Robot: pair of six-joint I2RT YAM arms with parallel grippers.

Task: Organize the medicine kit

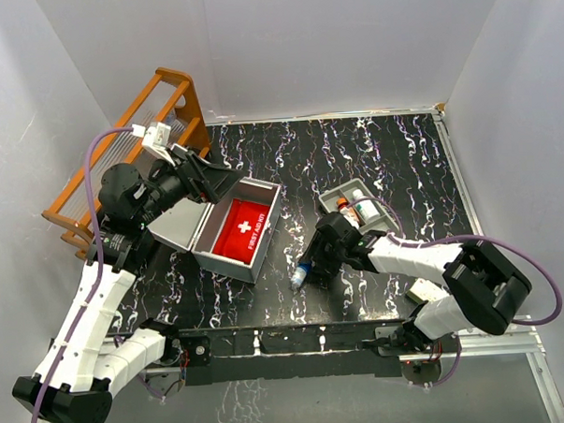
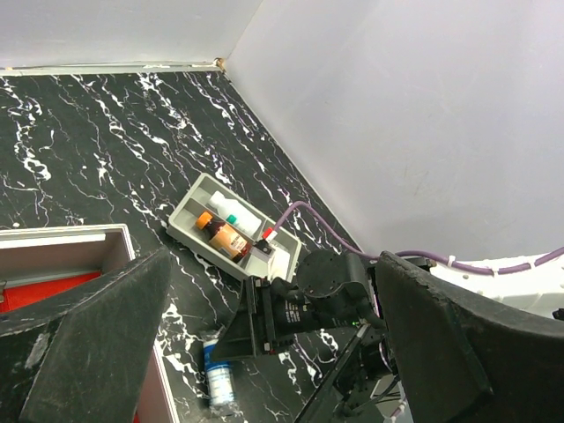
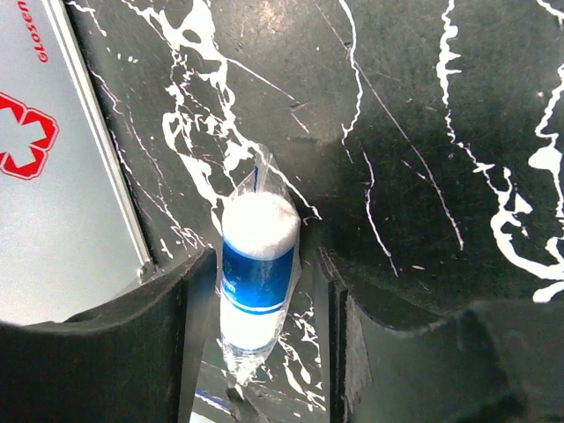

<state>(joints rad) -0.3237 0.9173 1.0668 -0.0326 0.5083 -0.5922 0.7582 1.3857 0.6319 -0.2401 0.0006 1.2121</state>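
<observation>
The medicine kit (image 1: 265, 240), a light-grey hard box, stands open at left centre with a red first-aid pouch (image 1: 242, 227) inside. Its raised lid (image 1: 175, 225) leans left. My left gripper (image 1: 210, 177) hovers above the lid edge, open wide with nothing between its fingers (image 2: 97, 335). A white roll with a blue band in clear wrap (image 1: 299, 277) lies on the table just right of the kit. My right gripper (image 3: 264, 264) is lowered over it, open, one finger on each side and a gap on the right. The kit's wall (image 3: 62, 203) shows at left.
A shallow grey divided tray (image 1: 330, 198) behind the right gripper holds an amber bottle (image 2: 225, 236) and a white bottle (image 2: 233, 211). A wooden rack (image 1: 165, 104) stands at the back left. White walls close in the black marbled table (image 1: 392, 160). A small pale object (image 1: 421, 290) lies near the right arm.
</observation>
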